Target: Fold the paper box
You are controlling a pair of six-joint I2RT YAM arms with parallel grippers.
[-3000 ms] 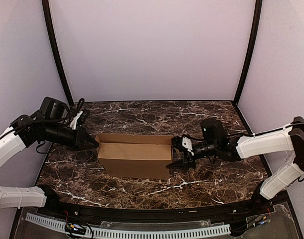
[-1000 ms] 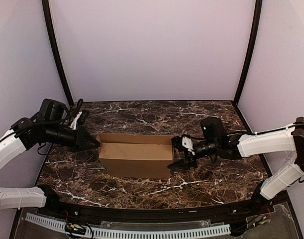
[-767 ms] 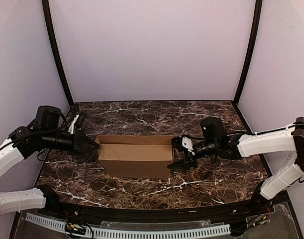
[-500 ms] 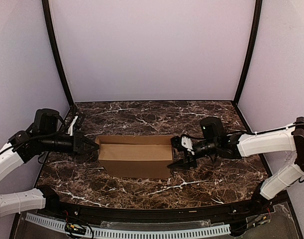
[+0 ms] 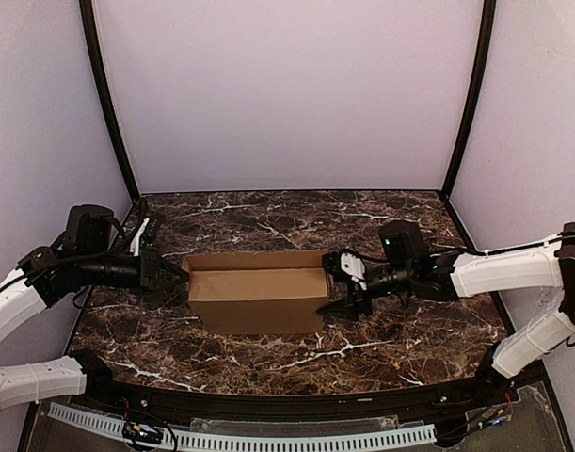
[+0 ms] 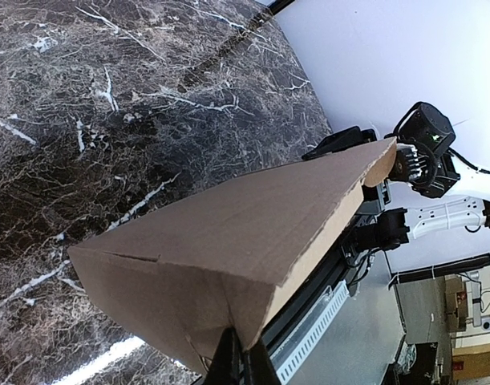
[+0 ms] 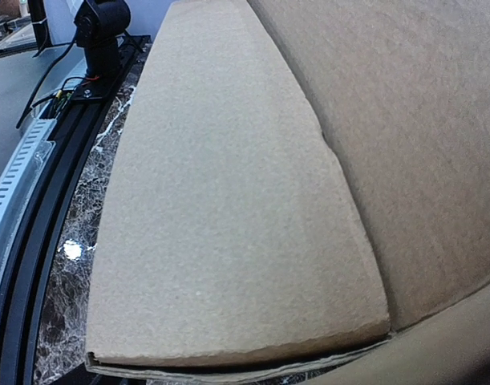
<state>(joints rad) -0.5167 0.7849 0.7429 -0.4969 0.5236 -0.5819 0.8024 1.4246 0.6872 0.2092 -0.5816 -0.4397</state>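
One brown paper box [image 5: 257,299] is lying at the middle of the dark marbled desk [image 5: 400,226], its long axis running left to right, so that each short end is facing one of the two robot arms. The left arm [image 5: 42,278] is reaching in from the left with its jaws pressed together into a single point, and that point is meeting the box's left end at the far corner. From the left wrist, the box [image 6: 228,241] is rising directly ahead of the closed tips, a corner hanging just above them. The right arm [image 5: 494,268] is coming in from the opposite side. Its jaws are standing apart, one tip by the far corner of the right end and the other by the near side, with nothing visibly clamped between them. From the right wrist, cardboard [image 7: 228,208] is filling nearly the whole view, one panel lying flat over another.

Neither arm appears to be the nearer, since each is sitting right at its own end of the box. Any coming move therefore looks to be turning on the end walls, with the box lying straight ahead of both sets of jaws.

Counted: one box, two arms, two sets of jaws.
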